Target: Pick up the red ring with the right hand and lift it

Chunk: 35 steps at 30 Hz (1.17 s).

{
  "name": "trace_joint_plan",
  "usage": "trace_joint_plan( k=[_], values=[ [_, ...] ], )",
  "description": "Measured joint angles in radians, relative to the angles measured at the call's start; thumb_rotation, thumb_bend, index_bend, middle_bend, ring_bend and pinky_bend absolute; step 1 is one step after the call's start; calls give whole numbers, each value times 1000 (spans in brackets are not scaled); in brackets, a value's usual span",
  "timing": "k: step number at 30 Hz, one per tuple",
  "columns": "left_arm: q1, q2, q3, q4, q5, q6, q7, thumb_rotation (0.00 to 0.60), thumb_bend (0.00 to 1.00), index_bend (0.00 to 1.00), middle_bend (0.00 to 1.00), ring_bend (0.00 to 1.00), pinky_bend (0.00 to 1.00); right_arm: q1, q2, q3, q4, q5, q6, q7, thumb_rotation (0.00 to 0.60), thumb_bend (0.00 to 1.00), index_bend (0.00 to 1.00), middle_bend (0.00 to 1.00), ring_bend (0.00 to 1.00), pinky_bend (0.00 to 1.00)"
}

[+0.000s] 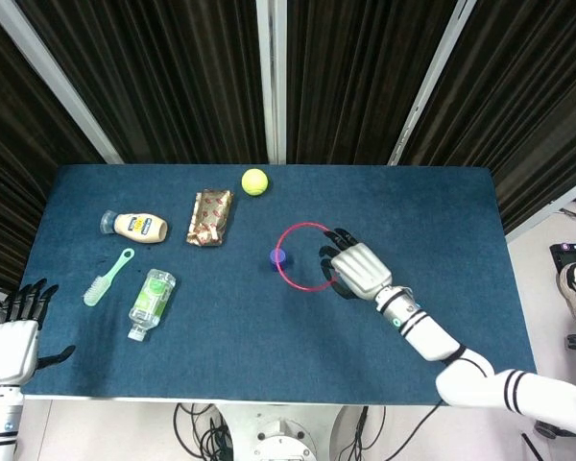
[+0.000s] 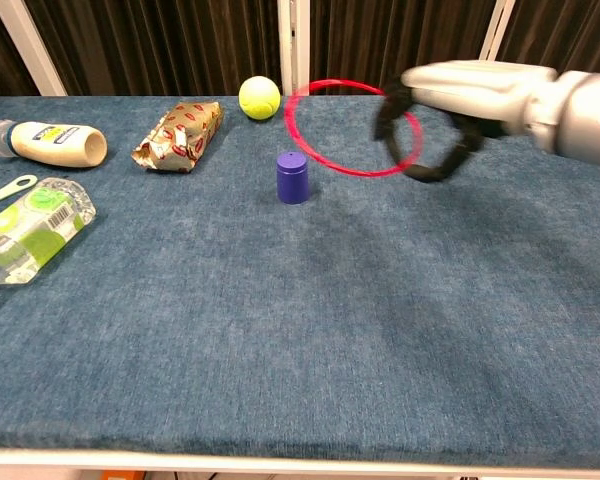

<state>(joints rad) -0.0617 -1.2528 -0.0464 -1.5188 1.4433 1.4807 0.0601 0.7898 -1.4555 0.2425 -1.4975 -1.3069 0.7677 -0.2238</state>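
Note:
The thin red ring (image 1: 295,256) (image 2: 332,128) hangs in the air above the blue table (image 1: 442,240), well off its surface. My right hand (image 1: 355,268) (image 2: 450,95) grips the ring's right side with dark fingers curled around it. In the head view the ring's left edge overlaps the small purple cylinder (image 1: 277,257) (image 2: 292,177). My left hand (image 1: 14,331) rests at the table's near left corner with fingers spread and nothing in it; the chest view does not show it.
A yellow ball (image 1: 254,181) lies at the back. A snack packet (image 1: 211,216), a mayonnaise bottle (image 1: 136,227), a green brush (image 1: 108,277) and a clear green bottle (image 1: 151,301) lie on the left half.

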Motion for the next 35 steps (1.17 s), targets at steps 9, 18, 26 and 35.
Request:
trace_joint_plan(
  k=[9, 18, 26, 35],
  values=[
    [7, 3, 1, -6, -12, 0, 5, 600, 64, 109, 0, 0, 0, 160, -144, 34, 134, 222, -101, -165, 600, 6, 61, 52, 0, 0],
    [3, 0, -3, 14, -13, -8, -17, 600, 63, 109, 0, 0, 0, 101, -66, -21, -12, 269, 21, -209, 600, 0, 0, 5, 0, 0],
    [-13, -6, -10, 25, -2, -16, -23, 600, 63, 109, 0, 0, 0, -138, 150, -147, -207, 109, 305, -131, 600, 56, 0, 56, 0, 0],
    [-22, -9, -10, 9, 3, -20, 0, 600, 63, 109, 0, 0, 0, -484, 281, -303, -274, -88, 721, 2, 600, 108, 0, 57, 0, 0]
  ],
)
